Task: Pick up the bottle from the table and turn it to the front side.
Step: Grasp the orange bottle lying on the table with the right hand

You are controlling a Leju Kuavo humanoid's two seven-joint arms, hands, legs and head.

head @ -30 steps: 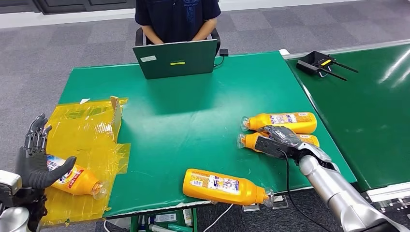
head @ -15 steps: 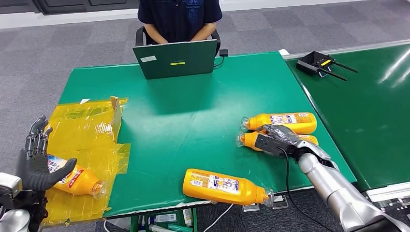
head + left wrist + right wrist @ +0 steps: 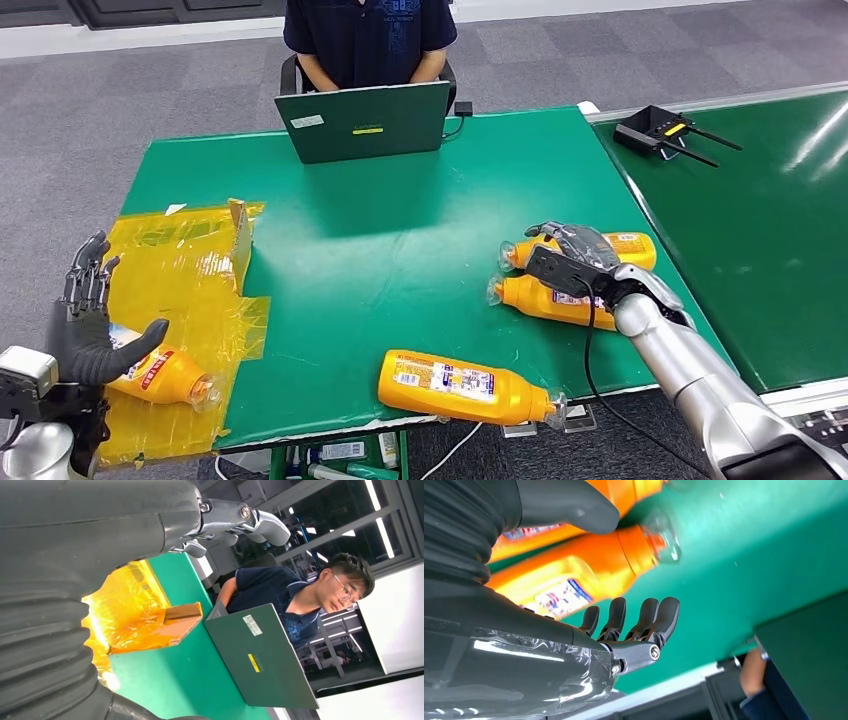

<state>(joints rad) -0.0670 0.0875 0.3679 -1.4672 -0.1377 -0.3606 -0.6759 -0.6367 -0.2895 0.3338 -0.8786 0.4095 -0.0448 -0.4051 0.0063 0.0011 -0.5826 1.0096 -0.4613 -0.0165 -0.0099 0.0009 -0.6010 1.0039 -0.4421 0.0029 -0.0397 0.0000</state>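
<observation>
Where the robot stands at the near edge, a green table (image 3: pixel 400 230) spans the middle of the head view, with a second green surface (image 3: pixel 770 230) just beside it on the right. A sheet of yellow film (image 3: pixel 175 300) covers the table's left end, a cardboard flap (image 3: pixel 238 235) standing upright at its inner edge. At the far edge a person (image 3: pixel 368 40) sits behind an open green laptop (image 3: pixel 362 122). A black device with antennas (image 3: pixel 665 132) lies on the second surface.

Four orange bottles lie on their sides. The near bottle (image 3: pixel 465 386) rests at the table's front edge, label up, cap to the right. The far-right bottle (image 3: pixel 630 248) lies near the right edge, cap to the left. The middle bottle (image 3: pixel 545 300) lies just beside it on the near side, cap also left. The left bottle (image 3: pixel 160 372) rests on the film.

The right hand (image 3: pixel 575 262) is poised over the two right-side bottles; in the right wrist view its fingers (image 3: pixel 639 620) are bent and apart from the thumb, with the far-right bottle between them, ungripped. The left hand (image 3: pixel 88 335) is raised above the left bottle, fingers straight and spread, thumb out, holding nothing.
</observation>
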